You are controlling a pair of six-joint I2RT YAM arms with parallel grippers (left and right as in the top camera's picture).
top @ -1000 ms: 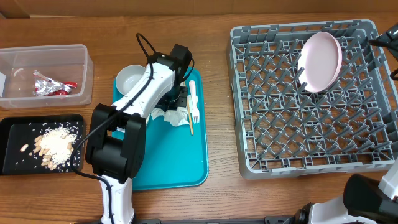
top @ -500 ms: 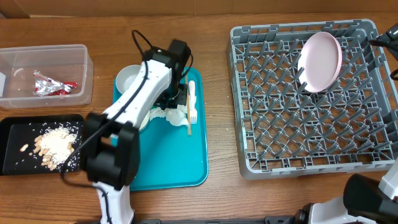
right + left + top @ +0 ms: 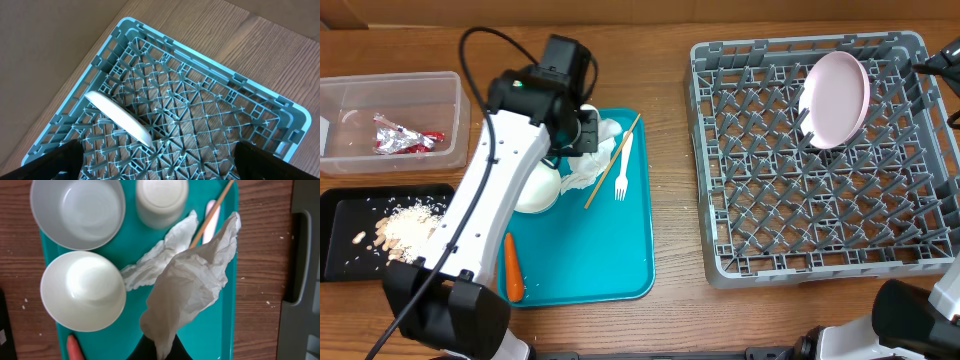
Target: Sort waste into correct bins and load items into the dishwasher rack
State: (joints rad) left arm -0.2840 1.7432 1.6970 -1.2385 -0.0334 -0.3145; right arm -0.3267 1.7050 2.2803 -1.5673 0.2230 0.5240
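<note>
My left gripper [image 3: 159, 352] is shut on the crumpled white napkin [image 3: 190, 285] and holds it above the teal tray [image 3: 227, 315]; in the overhead view the gripper [image 3: 582, 130] is over the tray's far end. Beside it lie the wooden stick [image 3: 613, 160] and white fork [image 3: 621, 168]. The wrist view shows two white bowls [image 3: 77, 210] [image 3: 82, 290], the cup [image 3: 161, 197] and the carrot tip [image 3: 74, 347]. The carrot [image 3: 513, 268] lies near the tray's left edge. The pink plate [image 3: 835, 97] stands in the grey rack [image 3: 820, 230]. My right gripper [image 3: 160, 167] is open above the rack.
The clear tub [image 3: 440, 85] at the far left holds the foil wrapper [image 3: 405, 135]. The black tray [image 3: 340, 250] in front of it holds nuts and crumbs [image 3: 410, 228]. Bare wooden table runs between the teal tray and the rack.
My left gripper took hold of the napkin and lifted it up and to the left. The stick and fork shifted and tilted. The carrot has come into view.
</note>
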